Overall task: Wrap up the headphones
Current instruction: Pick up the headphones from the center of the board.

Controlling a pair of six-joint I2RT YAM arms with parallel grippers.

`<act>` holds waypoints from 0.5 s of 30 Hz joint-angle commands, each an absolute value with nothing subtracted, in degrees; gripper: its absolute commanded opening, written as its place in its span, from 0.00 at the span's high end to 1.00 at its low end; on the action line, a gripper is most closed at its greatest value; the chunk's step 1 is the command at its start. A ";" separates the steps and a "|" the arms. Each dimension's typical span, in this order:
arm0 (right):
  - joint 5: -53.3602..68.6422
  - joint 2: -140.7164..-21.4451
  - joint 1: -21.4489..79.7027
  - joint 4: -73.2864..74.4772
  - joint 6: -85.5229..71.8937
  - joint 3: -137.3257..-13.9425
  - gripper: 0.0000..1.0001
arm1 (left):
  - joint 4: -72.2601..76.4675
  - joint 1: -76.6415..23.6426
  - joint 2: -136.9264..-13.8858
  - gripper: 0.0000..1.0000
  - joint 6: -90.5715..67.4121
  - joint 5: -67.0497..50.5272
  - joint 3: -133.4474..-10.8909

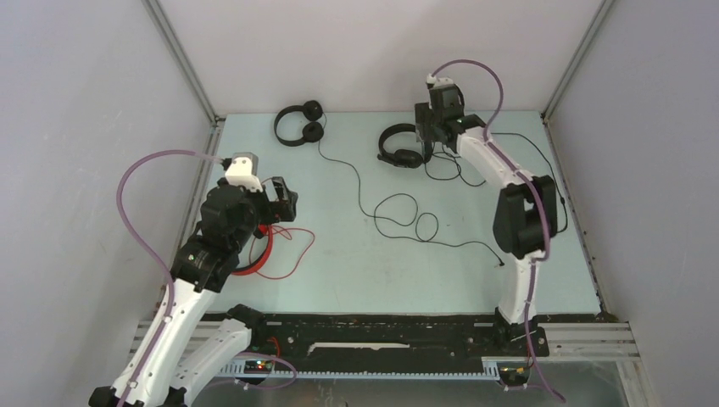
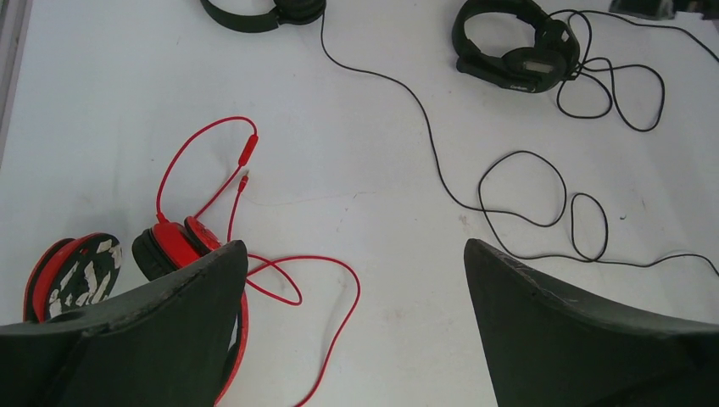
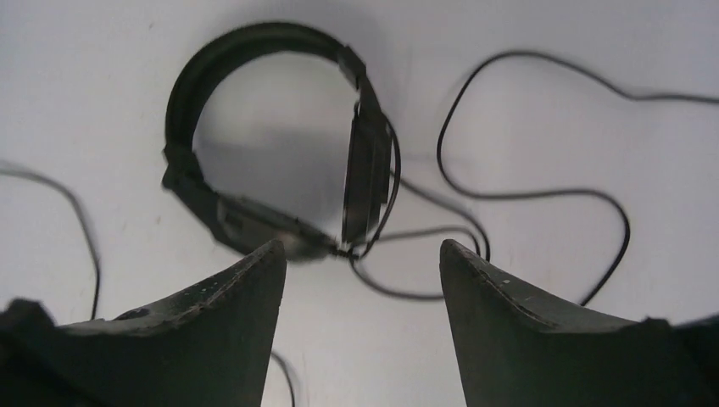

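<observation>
Red plastic marks the nearest set: the red headphones (image 2: pixel 174 244) lie by the table's (image 1: pixel 475 280) left edge, toward its near side. Their red cable (image 2: pixel 208 165) trails in loose loops over the surface just to the right.

The slim black headphones (image 1: pixel 301 124) rest at the far edge, left of the middle. Their thin black cable (image 1: pixel 405 216) runs toward the centre of the table and curls there into a few open loops. The bulkier black headphones (image 3: pixel 280 144) lie at the far edge too, right of the middle and well apart from the red set. Their tangled cable (image 2: pixel 610 93) is heaped just to their right.

The left gripper (image 2: pixel 356 322) hangs over the red headphones with its fingers spread wide and nothing between them. In its wrist view one finger hides part of the red headband.

The right gripper (image 3: pixel 363 331) points down over the bulkier black headphones at the far edge. Its fingers are apart and the gap between them is bare. The fingertips are still well above the lower ear cup, where the cable leaves it. Neither tip touches the cup.
</observation>
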State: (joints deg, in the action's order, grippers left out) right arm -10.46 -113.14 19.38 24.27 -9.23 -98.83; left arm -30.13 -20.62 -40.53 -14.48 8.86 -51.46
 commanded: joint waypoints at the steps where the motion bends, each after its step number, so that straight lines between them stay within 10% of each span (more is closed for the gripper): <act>1: -13.56 -121.64 18.54 27.94 -5.76 -111.09 0.30 | -27.83 -20.74 -39.51 0.00 -12.49 9.63 -50.92; 15: -11.68 -137.30 17.70 33.19 -5.27 -124.17 0.31 | -27.70 -20.74 -38.50 0.00 -12.22 9.95 -50.36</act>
State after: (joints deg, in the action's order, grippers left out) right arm -10.76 -135.37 17.87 32.23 -6.15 -120.62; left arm -29.67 -20.62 -38.98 -13.43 8.93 -51.40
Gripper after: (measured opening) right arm 0.701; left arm 0.996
